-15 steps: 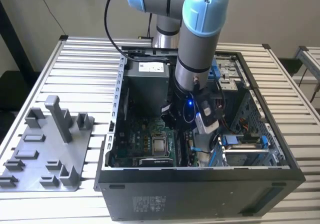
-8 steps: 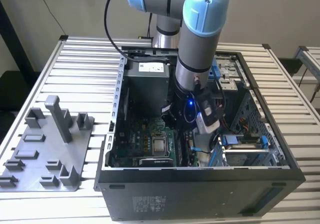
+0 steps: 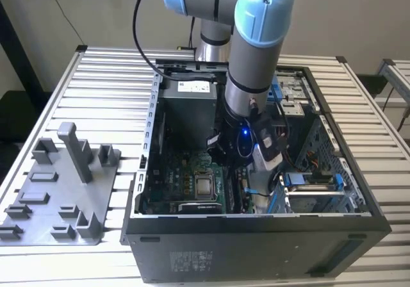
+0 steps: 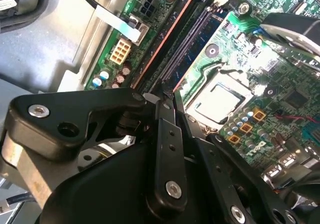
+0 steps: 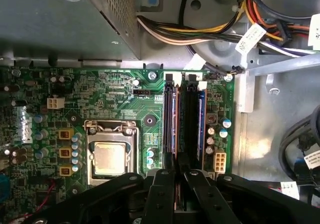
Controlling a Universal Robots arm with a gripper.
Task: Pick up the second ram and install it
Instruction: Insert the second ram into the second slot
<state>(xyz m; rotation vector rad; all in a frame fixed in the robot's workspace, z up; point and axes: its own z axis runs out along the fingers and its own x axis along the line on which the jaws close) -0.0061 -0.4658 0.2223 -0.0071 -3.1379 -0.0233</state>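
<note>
Ram, the second ram, stands on edge in a slot of the motherboard, and you can see its near end running right under your tool in both wrist views. Your tool's fingers are drawn nearly together, with the strip's end between the tips; whether they actually pinch it, you cannot tell. Beside the tool sits the processor socket. Around it is the computer case on the slatted desk, with a grey tray well apart.
</note>
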